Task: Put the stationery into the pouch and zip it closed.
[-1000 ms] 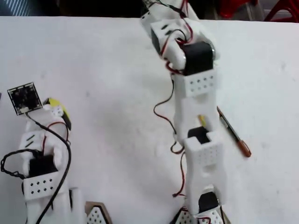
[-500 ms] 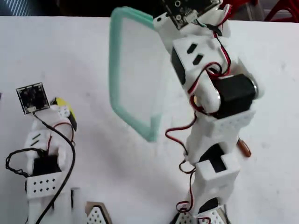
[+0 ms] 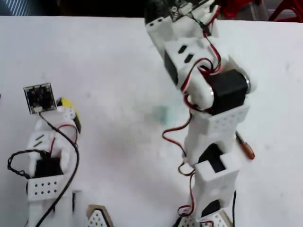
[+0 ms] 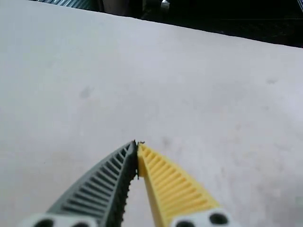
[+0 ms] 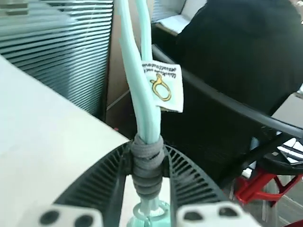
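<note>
Pouch (image 5: 144, 109) higher now, between right fingers (image 5: 102, 182).

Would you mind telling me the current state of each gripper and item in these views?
left gripper: shut, holding nothing.
right gripper: shut on the pouch's strap.
pouch: gripped by its strap; cannot tell whether it is zipped.
pen: lying on the table, outside the pouch.
</note>
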Robot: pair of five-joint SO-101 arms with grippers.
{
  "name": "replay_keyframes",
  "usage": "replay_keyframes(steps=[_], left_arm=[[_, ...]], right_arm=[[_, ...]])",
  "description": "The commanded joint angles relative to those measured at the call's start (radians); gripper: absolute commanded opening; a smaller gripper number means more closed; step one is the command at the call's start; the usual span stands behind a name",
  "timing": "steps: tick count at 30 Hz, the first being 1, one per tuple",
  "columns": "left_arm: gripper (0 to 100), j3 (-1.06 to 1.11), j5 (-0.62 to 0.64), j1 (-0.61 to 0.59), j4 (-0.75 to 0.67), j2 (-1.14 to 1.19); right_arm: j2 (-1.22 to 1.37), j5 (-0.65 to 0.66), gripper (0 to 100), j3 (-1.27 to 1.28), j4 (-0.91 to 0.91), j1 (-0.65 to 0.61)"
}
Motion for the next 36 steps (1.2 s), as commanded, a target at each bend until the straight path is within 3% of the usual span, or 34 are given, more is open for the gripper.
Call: replay_keyframes(steps=[1, 12, 20, 28, 36], left_arm=[[2, -0.005, -0.009, 0.012, -0.026, -0.022], [2, -0.006, -0.075, 0.065, -0.026, -0.022], [2, -0.006, -0.078, 0.065, -0.026, -0.022], [2, -0.008, -0.078, 0.065, -0.026, -0.022], [2, -0.008, -0.078, 0.065, -0.028, -0.022]], right_arm=[[0.004, -0.003, 1.7, -0.006, 0.022, -0.024], [0.139, -0.011, 1.7, -0.012, 0.125, -0.051], [0.166, -0.006, 1.7, -0.135, 0.093, -0.048], [0.039, -0.011, 1.7, -0.092, -0.044, -0.01], [0.108, -0.012, 1.7, -0.092, 0.047, -0.013]])
